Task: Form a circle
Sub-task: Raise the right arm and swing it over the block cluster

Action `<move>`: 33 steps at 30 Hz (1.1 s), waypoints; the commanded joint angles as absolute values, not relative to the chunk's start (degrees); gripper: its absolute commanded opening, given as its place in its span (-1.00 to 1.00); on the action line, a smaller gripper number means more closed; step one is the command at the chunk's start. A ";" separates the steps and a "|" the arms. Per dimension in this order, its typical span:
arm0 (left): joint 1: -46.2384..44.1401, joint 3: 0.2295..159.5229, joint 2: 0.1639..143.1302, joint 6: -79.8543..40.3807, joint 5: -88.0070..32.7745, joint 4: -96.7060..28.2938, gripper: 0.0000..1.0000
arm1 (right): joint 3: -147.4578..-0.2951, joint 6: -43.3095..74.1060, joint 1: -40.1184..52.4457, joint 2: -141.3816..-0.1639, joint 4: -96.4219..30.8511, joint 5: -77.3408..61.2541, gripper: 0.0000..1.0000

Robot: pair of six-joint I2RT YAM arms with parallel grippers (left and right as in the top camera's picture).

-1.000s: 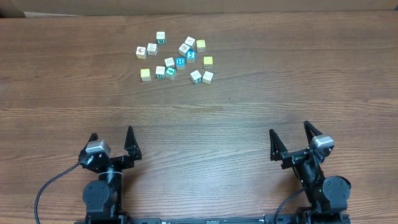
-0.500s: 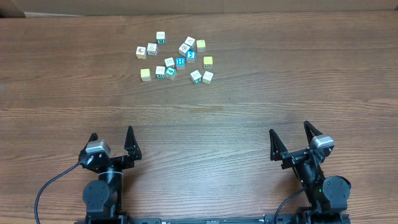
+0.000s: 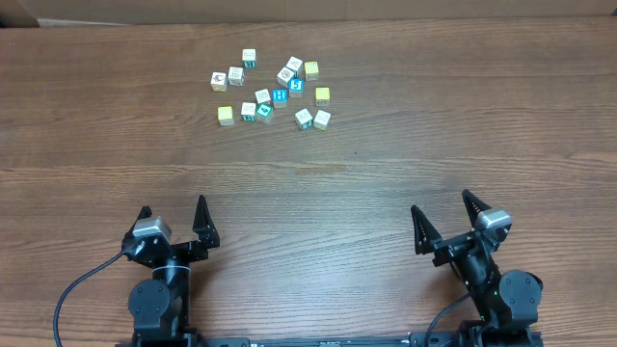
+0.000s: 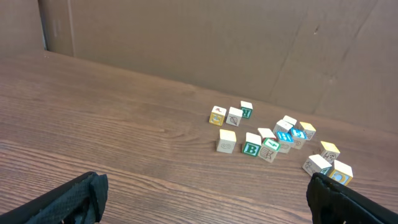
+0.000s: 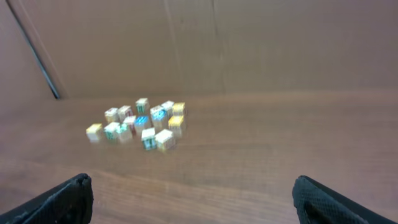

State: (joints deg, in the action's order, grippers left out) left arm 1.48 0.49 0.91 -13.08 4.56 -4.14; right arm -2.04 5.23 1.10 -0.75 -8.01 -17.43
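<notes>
**Cubes in a loose heap, no ring yet**

The alphabet cubes lie in an irregular cluster on the far side of the surface, left of centre. They are well apart from the left hand and the right hand, both spread wide and empty at the near edge. The middle cubes sit almost touching, so wide fingers reaching for one would likely knock its neighbours askew. Two arms entering the same cluster could also collide.
</notes>
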 commanded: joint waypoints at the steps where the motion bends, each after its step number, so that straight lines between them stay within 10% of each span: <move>1: 1.19 0.32 0.27 -11.77 4.47 -4.10 0.99 | -8.71 6.17 0.67 -0.38 -10.46 -18.48 1.00; 15: 1.19 0.32 0.27 -11.79 4.45 -4.10 0.99 | -43.27 6.17 0.67 -23.44 -26.96 -18.59 1.00; 33: 1.19 0.32 0.27 -11.79 4.45 -4.10 0.99 | -125.03 0.95 0.69 -83.29 -77.25 -22.15 1.00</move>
State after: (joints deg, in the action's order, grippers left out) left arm 1.48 0.49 0.86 -13.08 4.56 -4.14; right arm -114.98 2.68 1.10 -76.90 -73.87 -20.84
